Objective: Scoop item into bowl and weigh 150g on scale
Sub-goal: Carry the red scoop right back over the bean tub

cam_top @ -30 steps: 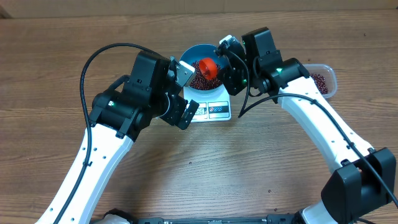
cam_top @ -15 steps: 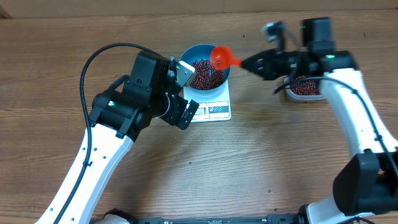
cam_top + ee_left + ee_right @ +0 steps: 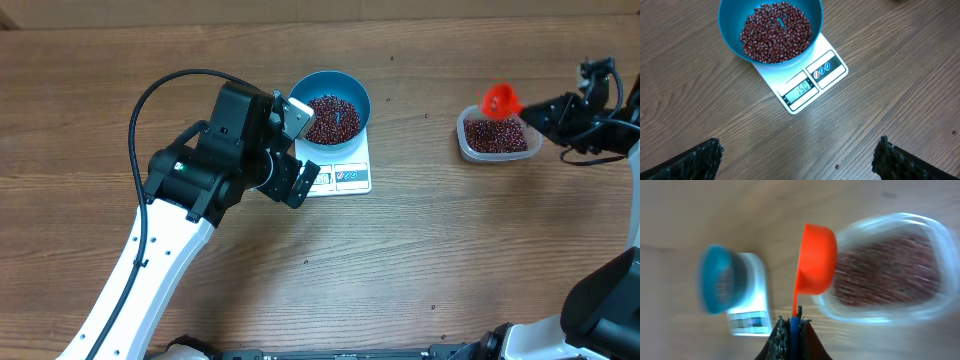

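Observation:
The blue bowl stands on the white scale and holds a heap of dark red-brown beans. In the left wrist view the bowl, its beans and the scale lie ahead, and the display reads 150. My left gripper hangs open above bare table in front of the scale. My right gripper is shut on the handle of an orange scoop, held over the clear tub of beans. The right wrist view is blurred, showing the scoop on its side above the tub.
A single stray bean lies on the wooden table between my left fingers. The left arm and its black cable loom over the table just left of the scale. The tub sits near the right edge.
My right arm has swung the scoop from over the bowl far to the right, over the clear tub. The left arm has not moved.

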Robot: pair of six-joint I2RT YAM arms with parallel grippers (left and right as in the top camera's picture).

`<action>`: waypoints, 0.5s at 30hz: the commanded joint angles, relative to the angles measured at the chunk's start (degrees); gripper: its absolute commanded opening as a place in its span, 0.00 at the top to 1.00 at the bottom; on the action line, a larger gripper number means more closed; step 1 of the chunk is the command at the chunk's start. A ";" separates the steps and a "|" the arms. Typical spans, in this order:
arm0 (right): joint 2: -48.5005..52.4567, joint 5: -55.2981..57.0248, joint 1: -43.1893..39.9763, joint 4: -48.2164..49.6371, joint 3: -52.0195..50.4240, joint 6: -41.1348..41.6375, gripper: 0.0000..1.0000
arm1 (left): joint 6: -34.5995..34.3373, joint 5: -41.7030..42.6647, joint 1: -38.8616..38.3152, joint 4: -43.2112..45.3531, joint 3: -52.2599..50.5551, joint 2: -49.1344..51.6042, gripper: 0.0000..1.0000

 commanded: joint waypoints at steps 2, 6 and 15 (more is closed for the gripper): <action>-1.81 23.85 4.17 -0.20 0.81 4.31 0.97 | -0.59 0.00 -0.04 0.07 0.42 0.17 0.01; -1.81 44.83 11.67 -0.59 0.81 5.77 0.96 | -0.59 0.00 -0.07 0.07 0.42 0.17 0.00; -1.79 69.31 26.67 0.83 0.81 5.70 0.96 | -0.59 0.00 -0.04 0.07 0.42 0.17 0.00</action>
